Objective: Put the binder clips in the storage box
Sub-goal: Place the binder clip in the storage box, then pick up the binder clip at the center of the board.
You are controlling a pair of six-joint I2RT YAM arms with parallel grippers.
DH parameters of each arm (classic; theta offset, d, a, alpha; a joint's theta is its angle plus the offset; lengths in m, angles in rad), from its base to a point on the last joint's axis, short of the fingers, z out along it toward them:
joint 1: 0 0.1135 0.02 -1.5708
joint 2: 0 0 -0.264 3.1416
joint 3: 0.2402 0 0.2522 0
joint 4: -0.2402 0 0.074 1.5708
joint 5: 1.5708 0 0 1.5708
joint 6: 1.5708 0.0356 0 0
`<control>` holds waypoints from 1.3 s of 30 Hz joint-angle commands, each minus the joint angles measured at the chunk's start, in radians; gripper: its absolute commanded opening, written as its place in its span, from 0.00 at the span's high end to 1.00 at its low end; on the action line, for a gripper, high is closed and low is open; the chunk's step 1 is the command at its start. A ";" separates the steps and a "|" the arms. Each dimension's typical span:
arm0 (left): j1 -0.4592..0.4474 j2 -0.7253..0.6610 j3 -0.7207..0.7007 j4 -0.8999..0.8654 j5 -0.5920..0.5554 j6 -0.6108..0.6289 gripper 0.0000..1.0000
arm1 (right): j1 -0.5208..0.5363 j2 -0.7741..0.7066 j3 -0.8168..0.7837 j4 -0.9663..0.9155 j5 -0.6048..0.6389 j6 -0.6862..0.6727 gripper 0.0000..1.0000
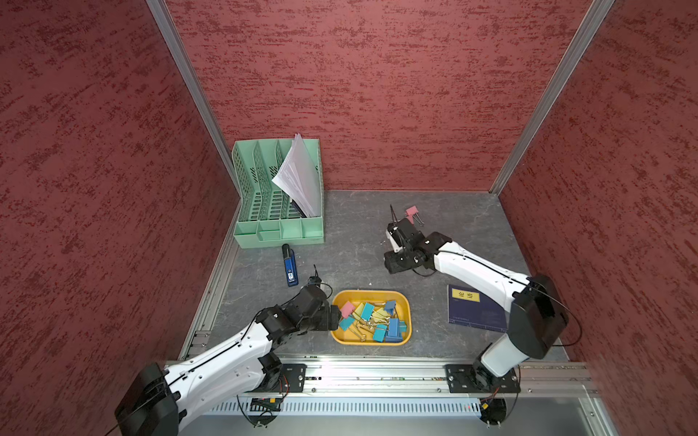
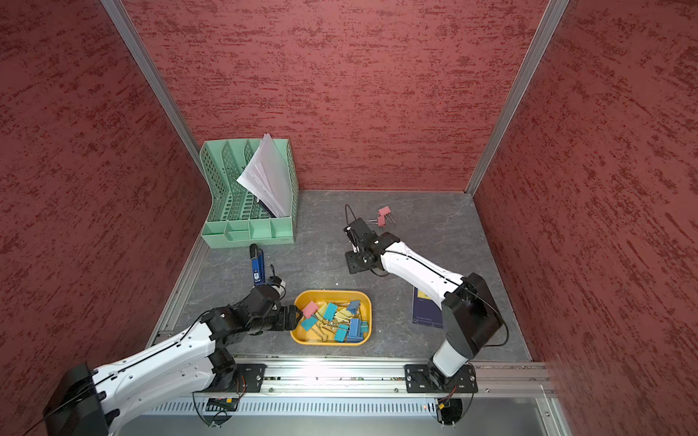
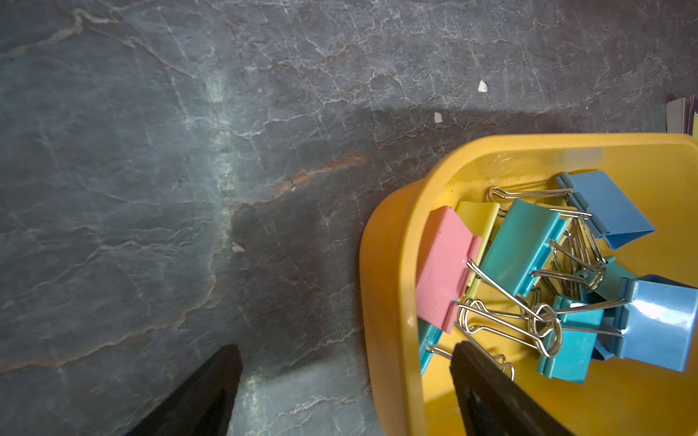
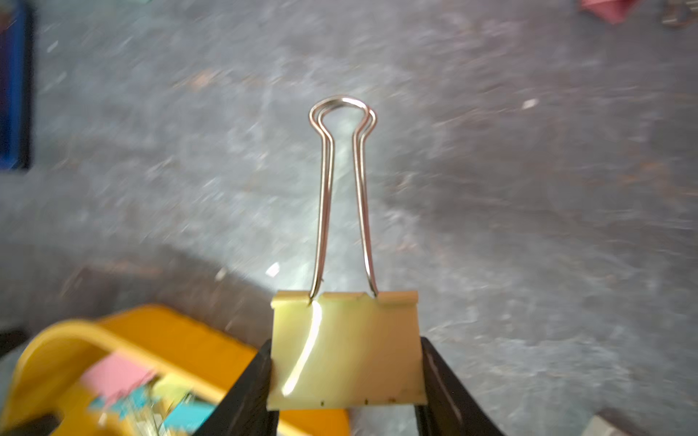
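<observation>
left claw [image 3: 347, 392]: spread wide and empty. It straddles the left wall of the box, one side over the inside and the other over bare worktop [image 1: 359, 234]. Whether it touches the wall cannot be told.
organizer [image 1: 264, 234]: mint green, standing in the worktop's far left corner, with papers [image 1: 298, 177] leaning in its rightmost slot.
stapler [image 1: 290, 266]: dark blue, lying just in front of the organizer, near the left edge.
box [image 1: 372, 292]: yellow-orange, near the middle of the front edge, with its long side along that edge.
clips [image 1: 374, 317]: a loose heap inside the box in pink, yellow, teal and blue, their wire handles tangled. The pink one lies at the left end, nearest the left claw.
right claw [image 4: 345, 362]: pinching the yellow clip by the two sides of its body, over the worktop behind the box and right of centre.
yellow clip [image 4: 345, 339]: held in the right claw, outside the box, with both wire handles folded together and pointing away from the claw.
two pink clips [image 1: 412, 213]: together on the worktop near the far edge, just beyond the right claw.
book [image 1: 472, 309]: dark blue with a yellow label, lying flat towards the front right corner, partly under the right arm.
</observation>
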 commanded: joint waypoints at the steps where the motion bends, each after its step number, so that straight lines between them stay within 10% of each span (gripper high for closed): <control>1: -0.004 -0.013 0.003 0.003 -0.013 0.005 0.09 | 0.141 -0.085 -0.066 0.014 -0.088 -0.031 0.50; 16: -0.006 -0.013 0.004 0.000 -0.019 0.002 0.08 | 0.377 -0.128 -0.244 0.057 -0.164 0.087 0.40; 21: -0.006 -0.013 0.003 0.001 -0.017 0.001 0.08 | 0.358 -0.177 -0.226 0.018 -0.005 0.049 0.03; 25: -0.006 -0.011 0.004 0.002 -0.017 0.003 0.08 | 0.145 -0.240 -0.162 0.028 0.003 0.005 0.02; 30: -0.005 -0.015 0.002 0.000 -0.018 0.002 0.08 | -0.159 -0.194 -0.063 0.084 -0.002 -0.011 0.29; 35: -0.004 -0.015 0.002 0.000 -0.020 0.002 0.08 | -0.339 0.058 0.118 0.170 -0.011 -0.042 1.00; 39: -0.005 -0.014 0.002 -0.001 -0.018 0.000 0.08 | -0.424 0.334 0.352 0.162 -0.118 -0.059 1.00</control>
